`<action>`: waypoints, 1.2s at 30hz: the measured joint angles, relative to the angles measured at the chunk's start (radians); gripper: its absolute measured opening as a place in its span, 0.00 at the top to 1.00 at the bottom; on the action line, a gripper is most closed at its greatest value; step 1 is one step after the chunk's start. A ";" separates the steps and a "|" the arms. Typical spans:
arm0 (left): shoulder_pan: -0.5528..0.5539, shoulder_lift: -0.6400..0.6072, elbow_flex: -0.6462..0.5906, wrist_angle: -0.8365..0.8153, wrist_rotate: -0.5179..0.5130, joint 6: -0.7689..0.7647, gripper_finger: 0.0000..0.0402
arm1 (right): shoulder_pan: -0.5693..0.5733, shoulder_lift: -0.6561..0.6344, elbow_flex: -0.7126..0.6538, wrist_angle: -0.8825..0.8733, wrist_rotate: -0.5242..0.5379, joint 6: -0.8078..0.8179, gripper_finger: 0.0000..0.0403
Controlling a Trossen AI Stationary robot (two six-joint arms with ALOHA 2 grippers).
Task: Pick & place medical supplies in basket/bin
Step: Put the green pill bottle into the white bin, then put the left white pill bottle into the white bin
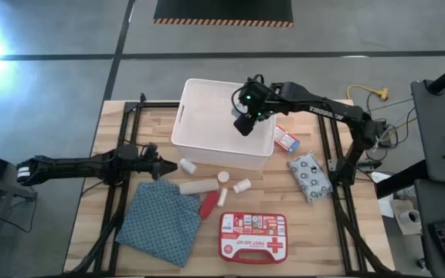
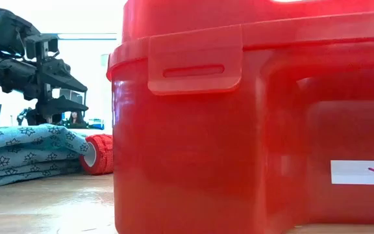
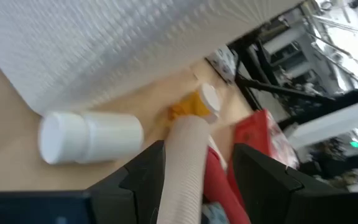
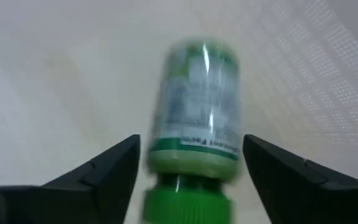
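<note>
Right wrist view: green-capped bottle (image 4: 201, 118) is seen between the parted fingers of the right gripper (image 4: 191, 168), unclamped, long axis vertical in frame, above the bin (image 1: 207, 123) floor.

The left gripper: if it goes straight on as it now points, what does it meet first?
Probably the pale roll, lying just ahead of the left gripper with its open fingers either side; depth is unclear.

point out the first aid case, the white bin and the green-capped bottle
first aid case (image 1: 253, 235): high view, middle of its red-and-white lid.
white bin (image 1: 207, 116): high view, bare floor of the bin.
green-capped bottle (image 4: 202, 112): right wrist view, middle of its label, between the open right tool's fingers.
</note>
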 joint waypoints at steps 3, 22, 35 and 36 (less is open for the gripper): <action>0.000 0.000 0.000 0.013 0.031 -0.038 0.58 | 0.006 0.023 0.043 -0.048 0.039 -0.030 0.21; -0.009 0.023 0.378 -0.513 0.020 0.349 0.58 | 0.126 -0.097 0.212 -0.309 0.363 -0.117 0.09; -0.032 0.306 0.478 -0.687 -0.050 0.567 0.58 | 0.206 -0.183 0.099 -0.440 0.361 0.010 0.09; -0.041 0.342 0.475 -0.671 -0.050 0.579 0.58 | 0.220 -0.188 0.082 -0.444 0.361 0.027 0.09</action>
